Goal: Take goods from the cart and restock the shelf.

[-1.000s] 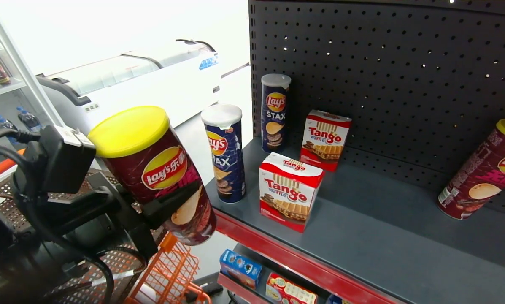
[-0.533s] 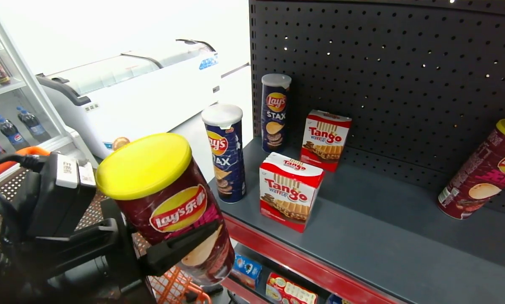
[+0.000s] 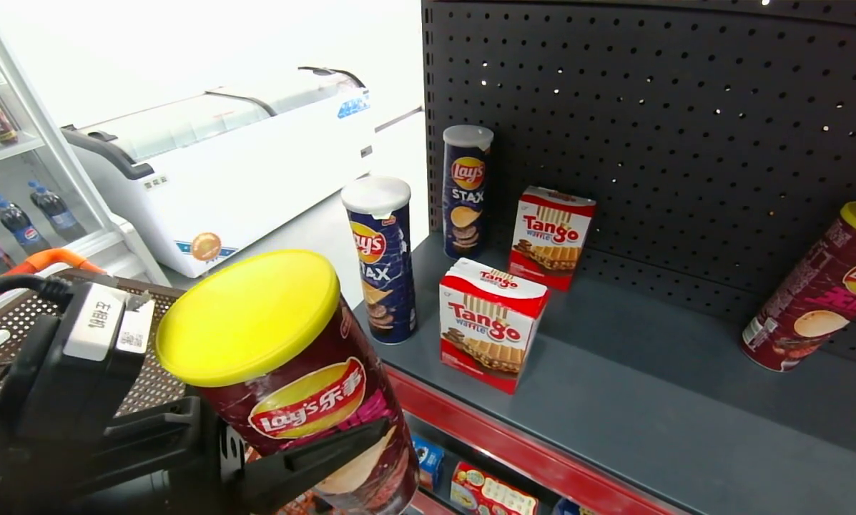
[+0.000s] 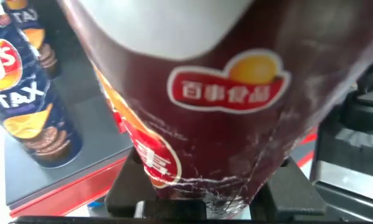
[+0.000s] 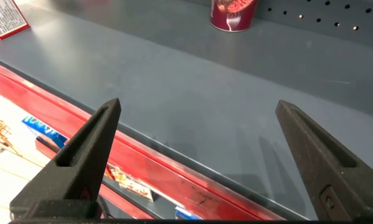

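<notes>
My left gripper (image 3: 270, 450) is shut on a maroon chips can with a yellow lid (image 3: 292, 372), held tilted in the air just off the shelf's front left corner, over the cart. That maroon chips can (image 4: 223, 106) looms close in the left wrist view. A second maroon can (image 3: 814, 293) stands upright near the pegboard at the shelf's right. My right gripper (image 5: 205, 162) is open, hovering above the shelf's front red edge (image 5: 142, 165) with nothing between its fingers.
On the grey shelf (image 3: 649, 400) stand two dark blue chips cans (image 3: 383, 261) (image 3: 466, 192) and two red wafer boxes (image 3: 490, 325) (image 3: 551, 237). The perforated cart (image 3: 13, 336) with an orange handle is at lower left. A white chest freezer (image 3: 242, 164) stands behind.
My left arm has brought the maroon can down and to the right in the head view, nearer the camera and the shelf's front edge. The shelf goods have not moved.
</notes>
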### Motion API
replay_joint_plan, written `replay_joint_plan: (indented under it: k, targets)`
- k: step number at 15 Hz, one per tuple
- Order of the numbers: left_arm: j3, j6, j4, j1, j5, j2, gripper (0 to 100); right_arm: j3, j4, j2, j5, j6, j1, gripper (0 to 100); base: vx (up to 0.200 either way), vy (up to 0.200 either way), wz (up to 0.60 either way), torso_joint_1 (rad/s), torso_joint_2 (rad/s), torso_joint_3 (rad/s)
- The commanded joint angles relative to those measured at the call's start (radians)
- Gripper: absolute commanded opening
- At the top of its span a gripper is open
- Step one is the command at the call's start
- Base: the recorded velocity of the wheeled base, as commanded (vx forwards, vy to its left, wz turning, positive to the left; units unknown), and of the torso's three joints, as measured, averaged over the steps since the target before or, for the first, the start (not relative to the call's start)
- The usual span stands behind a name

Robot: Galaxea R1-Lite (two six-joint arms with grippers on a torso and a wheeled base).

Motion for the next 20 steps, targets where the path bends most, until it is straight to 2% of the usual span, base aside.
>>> replay_joint_plan:
  k: [1,3,14,20]
  targets:
    - [0.005,0.000,0.000,0.000,-0.016,0.000,0,0.000,0.000,0.001,0.000,-0.001,0.000,100,0.000,0.000,0.00,0.000,0.00,0.000]
    - [0.017,0.000,0.000,0.000,-0.063,0.000,0,0.000,0.000,-0.001,0.002,0.001,0.000,100,0.000,0.000,-0.30,0.001,0.00,-0.001]
    - [0.015,0.000,-0.002,0.016,-0.063,0.000,0,0.000,0.000,-0.001,0.002,0.001,0.000,100,0.000,0.000,-0.60,0.002,0.00,0.004]
    - [0.017,-0.001,-0.002,0.036,-0.066,0.000,0,0.000,0.000,0.001,0.003,0.002,0.000,100,0.000,0.000,0.00,0.000,0.00,0.000]
